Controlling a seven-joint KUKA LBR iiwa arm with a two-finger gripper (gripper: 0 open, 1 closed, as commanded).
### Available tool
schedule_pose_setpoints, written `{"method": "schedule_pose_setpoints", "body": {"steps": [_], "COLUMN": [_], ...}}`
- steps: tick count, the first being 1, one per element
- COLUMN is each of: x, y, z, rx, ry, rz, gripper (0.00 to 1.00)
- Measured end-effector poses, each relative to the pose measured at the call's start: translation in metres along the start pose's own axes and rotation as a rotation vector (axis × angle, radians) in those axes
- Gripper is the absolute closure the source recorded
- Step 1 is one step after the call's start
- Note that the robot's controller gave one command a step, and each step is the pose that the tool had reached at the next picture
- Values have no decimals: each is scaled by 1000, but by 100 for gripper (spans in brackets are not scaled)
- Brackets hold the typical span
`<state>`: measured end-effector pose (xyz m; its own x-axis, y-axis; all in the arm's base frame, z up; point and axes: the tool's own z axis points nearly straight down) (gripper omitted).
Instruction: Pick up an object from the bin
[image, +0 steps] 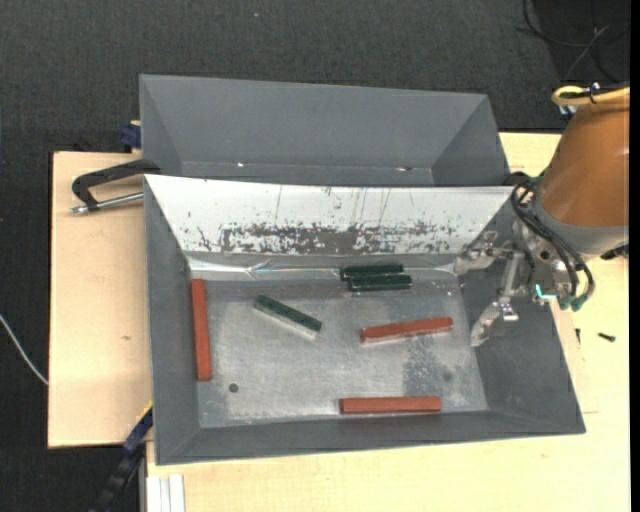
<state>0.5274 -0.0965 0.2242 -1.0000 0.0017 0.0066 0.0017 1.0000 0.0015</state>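
Gripper: at 3 o'clock wall of bin; fingers apart, nothing between them.
Nearest item: red bar, lying flat toward gripper's 9 o'clock, near but apart.
Step, judged: approach.
Next: centre over bar, descend astride it.

I see in bin: left bar by L wall, tilted bar & centre bar mid, two back bars behind, front bar nearest.
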Motion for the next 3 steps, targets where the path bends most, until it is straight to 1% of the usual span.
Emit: {"method": "schedule_pose_setpoints", "body": {"steps": [1, 2, 3], "x": [-2, 3, -11], "y": [0, -1, -11], "z": [-4, 36, 148], "rx": [1, 3, 0], "ry": [-9, -16, -8], "rz": [-2, -8, 47], "gripper": [0, 0, 100]}}
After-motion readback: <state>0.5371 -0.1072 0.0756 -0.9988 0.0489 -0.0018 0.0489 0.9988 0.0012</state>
